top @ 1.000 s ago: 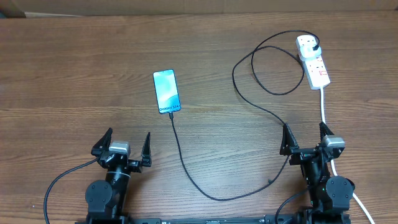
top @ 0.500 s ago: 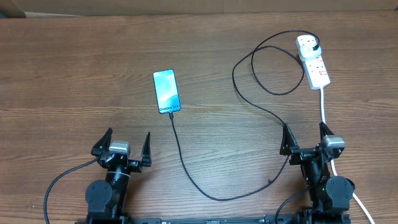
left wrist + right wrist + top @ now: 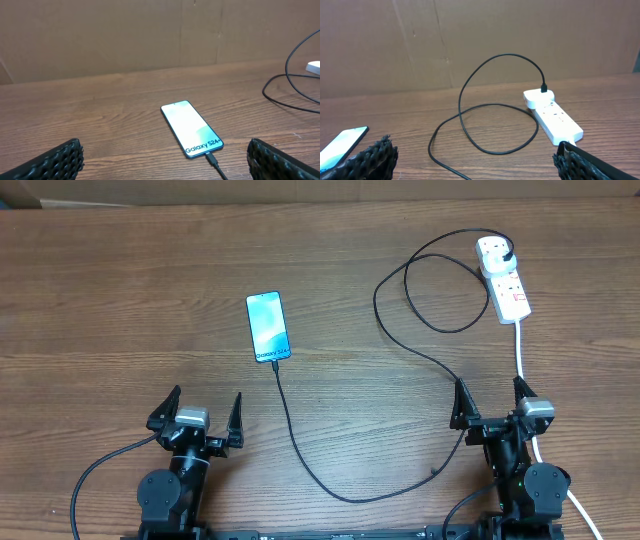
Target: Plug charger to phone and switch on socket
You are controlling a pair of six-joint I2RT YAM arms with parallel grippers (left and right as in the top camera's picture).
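Checking in on my remote rig, biggest stuff first; the brown wooden table (image 3: 100, 280) fills the overhead view, with a cardboard wall (image 3: 100, 35) along its far edge. The left gripper (image 3: 208, 392) and right gripper (image 3: 488, 383) both sit at the near edge, jaws spread wide with nothing between them, touching nothing.

The charger (image 3: 300, 450) is the longest thing out there; its thin black cable runs from the phone toward me, swings right, then loops up to the socket. The socket (image 3: 505, 280), a white power strip, lies far right with its thick white cord (image 3: 521, 350) trailing past the right arm; the only thing in its outlets is a white charger adapter with the black plug (image 3: 508, 252) in it, at the rounded far end. I can't tell how the switch is set.

The phone (image 3: 267, 327) lies flat left of centre, screen lit light blue, reading "Galaxy S24+"; the connector (image 3: 275, 365) sits at its near edge and looks seated in the port.
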